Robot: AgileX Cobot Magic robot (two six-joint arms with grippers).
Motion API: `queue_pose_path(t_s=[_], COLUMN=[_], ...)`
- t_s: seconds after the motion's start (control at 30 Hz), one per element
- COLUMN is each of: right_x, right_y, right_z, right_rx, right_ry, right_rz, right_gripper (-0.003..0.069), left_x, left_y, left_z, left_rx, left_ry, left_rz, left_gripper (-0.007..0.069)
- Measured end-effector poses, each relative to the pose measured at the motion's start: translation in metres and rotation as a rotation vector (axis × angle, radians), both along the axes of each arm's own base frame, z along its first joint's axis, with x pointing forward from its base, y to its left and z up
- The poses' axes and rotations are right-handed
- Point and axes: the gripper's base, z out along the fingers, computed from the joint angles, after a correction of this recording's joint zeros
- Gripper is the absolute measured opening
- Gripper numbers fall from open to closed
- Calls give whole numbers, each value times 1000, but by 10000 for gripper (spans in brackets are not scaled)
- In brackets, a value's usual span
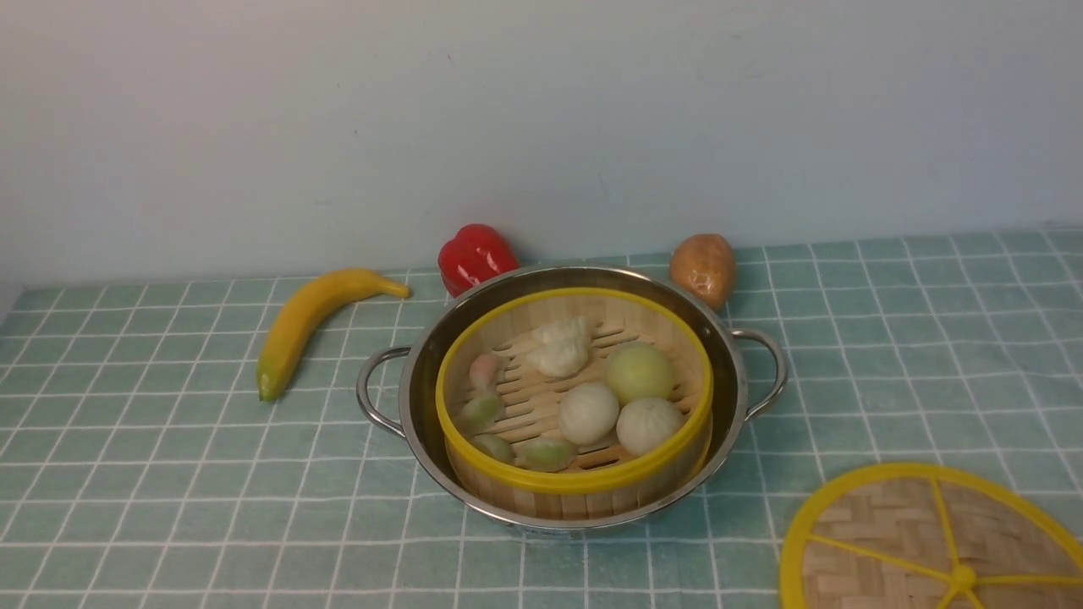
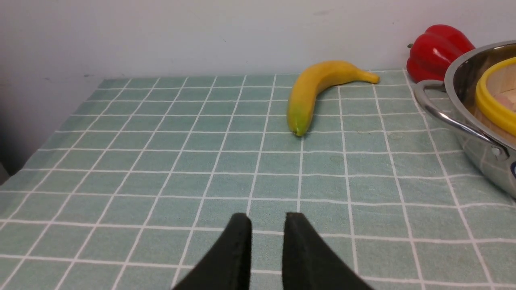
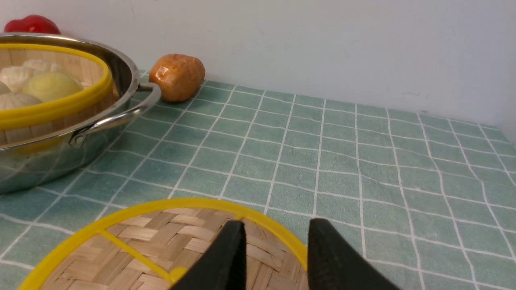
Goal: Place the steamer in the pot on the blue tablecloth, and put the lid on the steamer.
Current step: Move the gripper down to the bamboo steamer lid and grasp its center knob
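Steamer: I see the steamer (image 1: 575, 484) sitting inside the pot (image 1: 423, 359), its yellow rim just above the steel rim, nearer the pot's front wall than its back.
Steamer contents: two white buns (image 1: 589, 413) and a pale yellow bun (image 1: 640, 372) on the right of the slatted floor, white dumplings (image 1: 560, 348) at the back, green dumplings (image 1: 482, 412) along the left and front.
Pot: stands on the blue tablecloth (image 1: 169, 474), about midway between its side edges and toward the far edge, a loop handle on each side.
Lid: the lid (image 1: 888, 541) lies flat on the cloth toward the near right corner, apart from the pot, uncovered steamer beside it.
Right gripper: the right gripper (image 3: 276, 227) has its jaws apart over the lid's rim, one finger above the weave and one outside the rim; I can't tell whether the tips touch it.
Left gripper: the left gripper (image 2: 268, 219) is over bare cloth left of the pot, jaws a narrow gap apart, nothing between them.
Far edge: a red pepper (image 1: 474, 254) and a brown potato (image 1: 704, 266) just behind the pot.
Left of pot: a banana (image 1: 305, 326), well clear of the handle.
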Motion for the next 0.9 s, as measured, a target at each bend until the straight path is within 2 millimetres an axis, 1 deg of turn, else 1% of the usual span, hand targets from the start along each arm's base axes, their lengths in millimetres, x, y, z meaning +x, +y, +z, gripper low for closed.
queue_pose_path(t_s=[0.47,0.53,0.57,0.67,0.77,0.83,0.87,0.9], right_x=[0,0,0,-4,-13,-24,-25,-30], right_y=[0,0,0,-1,-1,-2,-2,-2], right_z=[0,2,6,36,74,105,106,121], right_rx=[-12,1,6,24,46,63,63,70], right_ry=[-2,-12,-24,-114,-224,-294,-293,-318], right_rz=[-1,-3,-4,-5,-2,0,0,3], right_gripper=[242,242,242,242,242,242,242,242], left_x=[0,0,0,0,0,0,0,0], left_y=[0,0,0,0,0,0,0,0], left_z=[0,0,0,0,0,0,0,0], left_rx=[1,1,1,1,1,1,1,1], left_ry=[0,0,0,0,-1,-1,-1,-1], left_rz=[0,0,0,0,0,0,0,0], left_gripper=[143,149,149,158,165,170,170,170])
